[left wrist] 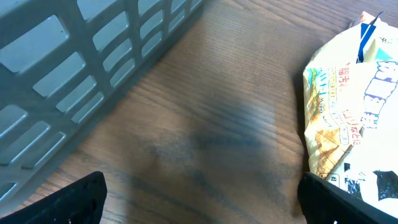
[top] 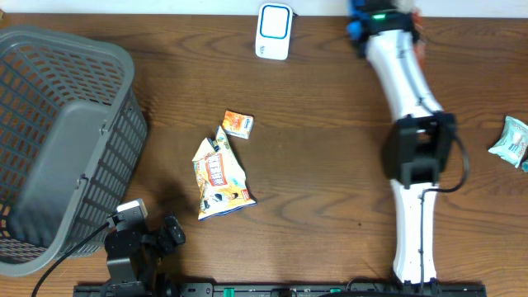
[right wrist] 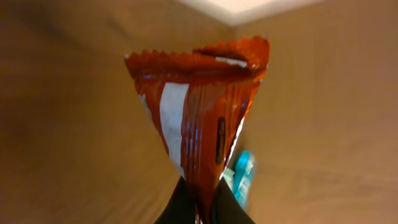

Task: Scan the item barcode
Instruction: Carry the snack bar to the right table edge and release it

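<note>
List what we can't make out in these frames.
- Red packet, right wrist view: print blurred, no barcode readable; lower end hidden in the right claw.
- Teal packet, overhead: cut off by the right edge.
- Yellow bag, left wrist view: cut off by the right edge.
- Orange packet, overhead: label too small.

The wooden table (top: 330, 165) carries a grey basket (top: 122, 144), yellow snack bag (top: 220, 177), orange packet (top: 238, 124), white device (top: 274, 30) and teal packet (top: 510, 140).

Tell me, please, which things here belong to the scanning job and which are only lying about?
Job: red packet in the right pincer; white scanner.
Lying about: yellow snack bag; small orange packet; teal packet; grey basket.
</note>
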Tool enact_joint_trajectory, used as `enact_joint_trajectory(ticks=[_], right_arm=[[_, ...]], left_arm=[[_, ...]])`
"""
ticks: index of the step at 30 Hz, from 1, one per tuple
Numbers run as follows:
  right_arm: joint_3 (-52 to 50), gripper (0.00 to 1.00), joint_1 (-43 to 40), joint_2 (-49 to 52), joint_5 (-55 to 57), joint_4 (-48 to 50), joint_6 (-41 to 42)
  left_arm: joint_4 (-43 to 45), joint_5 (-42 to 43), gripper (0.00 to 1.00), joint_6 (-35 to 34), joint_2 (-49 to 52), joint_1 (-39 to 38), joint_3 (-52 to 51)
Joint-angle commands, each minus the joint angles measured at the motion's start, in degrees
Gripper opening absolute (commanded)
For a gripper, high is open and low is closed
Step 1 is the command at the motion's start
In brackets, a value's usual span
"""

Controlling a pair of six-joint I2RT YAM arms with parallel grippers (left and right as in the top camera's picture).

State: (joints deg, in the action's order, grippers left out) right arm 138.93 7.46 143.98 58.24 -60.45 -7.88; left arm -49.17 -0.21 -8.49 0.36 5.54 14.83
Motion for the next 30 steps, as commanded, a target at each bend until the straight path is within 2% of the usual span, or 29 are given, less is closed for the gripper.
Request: enact_joint_trajectory(ticks=[1, 12, 13, 15, 17, 18, 20, 25, 30], right_arm=[[-0.7, 0.01, -8.0, -0.2, -8.1, -3.6, 13.9], [-9.5, 0.01, -26.9, -0.2, -26.5, -2.7, 16.7], [-10.2, 0.04, -27.8, -0.2, -27.7, -2.5, 17.6], [-10.6, 0.35, -29.7, -0.2, -30.5, -3.1, 18.9], [-10.3, 0.84, -30.8, -0.5, -32.3, -3.9, 19.6], [-9.9, 0.99, -31.1, -0.9, -33.0, -4.5, 20.4], [-9.0, 0.99, -31.4, -2.0, -34.5, -5.2, 21.6], [-8.3, 0.99, -29.8, -9.7, -51.1, -5.9, 21.6], [-8.3, 0.99, -23.6, -17.3, -60.1, -7.1, 21.6]], left_arm=[[-2.6, -0.5, 0.98, 1.2, -0.1, 0.3, -1.0], [-2.6, -0.5, 0.98, 1.2, -0.1, 0.3, -1.0], [-2.6, -0.5, 0.98, 1.2, -0.1, 0.3, -1.0], [-2.6, -0.5, 0.98, 1.2, -0.1, 0.3, -1.0], [-2.6, -0.5, 0.98, 1.2, -0.1, 0.3, -1.0], [-2.6, -0.5, 0.98, 1.2, -0.1, 0.3, -1.0], [-2.6, -0.5, 0.98, 1.2, -0.1, 0.3, -1.0], [-2.6, -0.5, 0.98, 1.2, -0.1, 0.3, -1.0], [-2.6, -0.5, 0.98, 1.2, -0.1, 0.3, -1.0]])
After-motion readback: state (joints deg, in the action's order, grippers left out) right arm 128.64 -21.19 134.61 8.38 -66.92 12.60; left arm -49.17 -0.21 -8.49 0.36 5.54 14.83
